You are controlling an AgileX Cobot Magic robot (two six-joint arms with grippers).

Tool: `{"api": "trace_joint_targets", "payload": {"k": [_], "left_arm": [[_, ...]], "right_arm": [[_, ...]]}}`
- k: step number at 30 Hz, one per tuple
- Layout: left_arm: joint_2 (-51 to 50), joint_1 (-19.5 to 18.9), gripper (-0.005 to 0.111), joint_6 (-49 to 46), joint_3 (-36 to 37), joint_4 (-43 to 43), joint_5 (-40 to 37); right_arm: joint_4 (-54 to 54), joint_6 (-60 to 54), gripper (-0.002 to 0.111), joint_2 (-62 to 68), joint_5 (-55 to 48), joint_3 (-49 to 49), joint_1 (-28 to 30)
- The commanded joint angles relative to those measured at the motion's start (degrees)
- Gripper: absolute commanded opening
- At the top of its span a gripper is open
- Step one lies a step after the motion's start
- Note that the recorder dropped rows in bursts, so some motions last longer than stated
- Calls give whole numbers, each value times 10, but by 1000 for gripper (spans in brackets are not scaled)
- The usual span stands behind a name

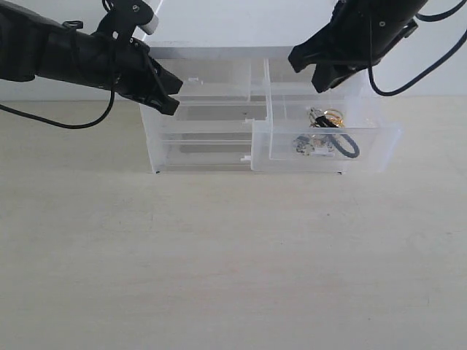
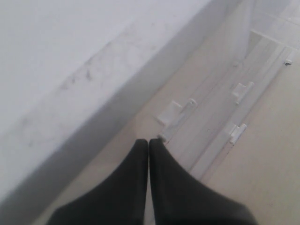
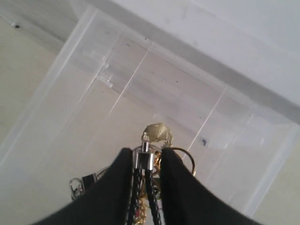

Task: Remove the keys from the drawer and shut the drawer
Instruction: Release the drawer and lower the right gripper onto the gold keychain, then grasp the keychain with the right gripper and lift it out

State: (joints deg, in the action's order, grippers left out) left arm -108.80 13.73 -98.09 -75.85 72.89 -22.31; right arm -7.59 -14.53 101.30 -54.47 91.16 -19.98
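Keys (image 1: 326, 133): gold rings, black cord loop and round charm, lying on the floor of the drawer (image 1: 387, 133), under my right fingers and apart from them.
Left gripper (image 1: 169, 102): at the cabinet's upper left front corner; my fingers (image 2: 136, 161) are pressed together with nothing between them.
Cabinet (image 1: 211, 124): clear frosted plastic with a white top, standing on the table close to the wall.
Drawer: right one of the top pair, standing well out from the cabinet front, open at the top.
Right gripper (image 1: 306, 76): hovers above the rear of the drawer; my fingers (image 3: 176, 176) are a narrow gap apart and grip nothing.
Table (image 1: 219, 262): pale beige, matt, with a faint streaked grain.
Wall (image 1: 219, 22): plain white, directly behind the cabinet.
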Motion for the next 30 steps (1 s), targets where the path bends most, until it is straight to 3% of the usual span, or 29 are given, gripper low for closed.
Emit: {"api": "trace_joint_targets", "payload": {"k": [1, 2, 5, 18, 20, 24, 30], "left_arm": [[-3, -6, 4, 2, -21, 36, 104], [-3, -6, 4, 2, -21, 36, 104], [-3, -6, 4, 2, -21, 36, 104], [-3, -6, 4, 2, -22, 36, 106], [-3, -6, 4, 2, -22, 36, 106], [-3, -6, 4, -1, -22, 36, 106], [-3, -6, 4, -1, -22, 36, 106]], "right_arm": [[-23, -8, 57, -3, 13, -16, 0], [-26, -8, 56, 1, 15, -21, 0], [-20, -14, 39, 26, 20, -38, 0], [34, -7, 38, 47, 42, -38, -32], [57, 2, 31, 47, 42, -38, -38], [86, 22, -1, 47, 35, -38, -40], [86, 27, 0, 33, 49, -37, -40]]}}
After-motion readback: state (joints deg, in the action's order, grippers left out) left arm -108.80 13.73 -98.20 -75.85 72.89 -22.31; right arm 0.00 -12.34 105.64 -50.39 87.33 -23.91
